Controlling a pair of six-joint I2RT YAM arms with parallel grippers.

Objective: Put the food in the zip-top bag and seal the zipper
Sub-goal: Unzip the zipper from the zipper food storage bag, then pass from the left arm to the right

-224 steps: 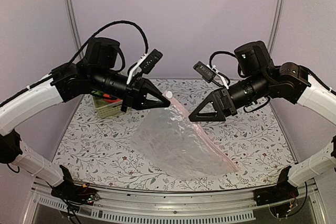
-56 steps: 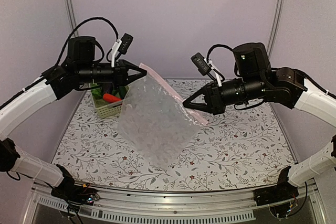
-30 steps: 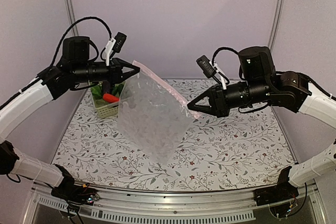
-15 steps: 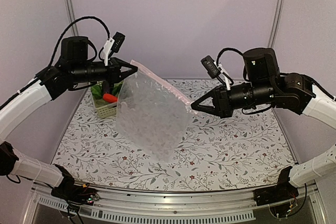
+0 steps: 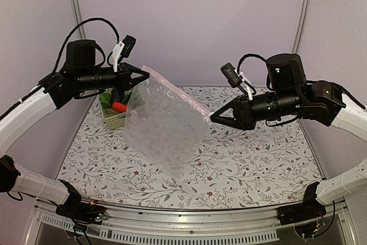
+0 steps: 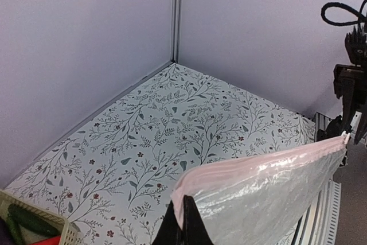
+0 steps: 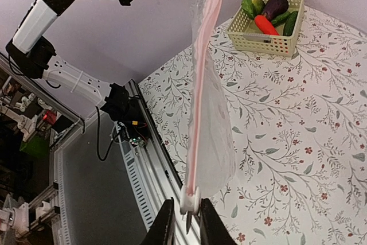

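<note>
Left fingers (image 6: 194, 230) pinch one end of the pink zipper (image 5: 178, 93). The right fingers (image 7: 165, 228) pinch the other end, drawing it taut. Below it the clear bag (image 5: 163, 124) hangs above the desk (image 5: 258, 159), beside the basket (image 5: 117, 120). The food (image 7: 269, 15) lies inside that basket.

Crinkly, glossy clear plastic bag (image 5: 163, 127) with a smooth pink zipper strip (image 5: 175, 91); matt slotted plastic basket (image 5: 115, 121) at 10 o'clock; matt floral-print table (image 5: 258, 159); metal rail (image 5: 189, 223) at 6 o'clock
</note>
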